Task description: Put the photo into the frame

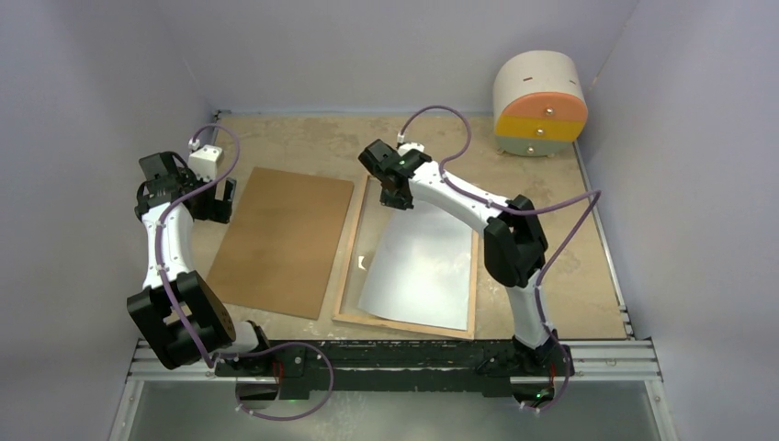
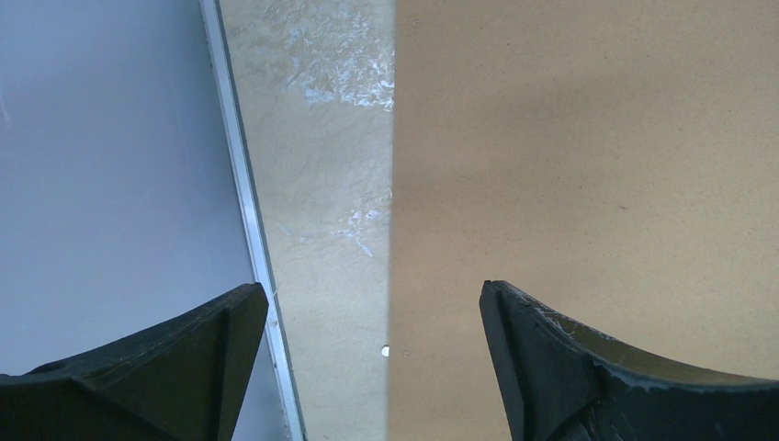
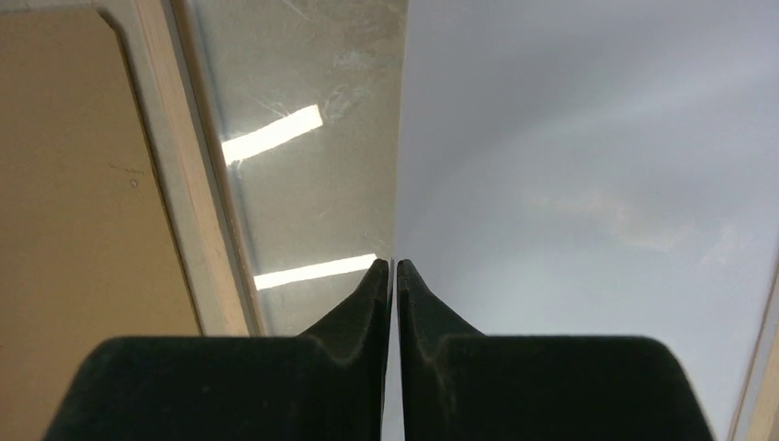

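The frame [image 1: 347, 266] lies flat at the table's middle, wood-coloured rear face up, its glass pane [image 3: 312, 184] showing reflections. The photo [image 1: 423, 266] rests in it white side up and slightly skewed, its left edge [image 3: 400, 138] crossing the glass. At the photo's far end my right gripper [image 1: 397, 197] is shut above the photo's edge, with nothing between the fingertips [image 3: 395, 265]. My left gripper [image 1: 219, 195] hangs open over the left edge of the brown hardboard sheet [image 1: 285, 239], and nothing is between its fingers [image 2: 377, 294].
The hardboard sheet [image 2: 588, 165] lies left of the frame, close to it. A round cabinet [image 1: 540, 103] with orange and yellow drawers stands at the back right. Grey walls close in the left, back and right; a metal rail [image 2: 243, 184] runs along the left wall.
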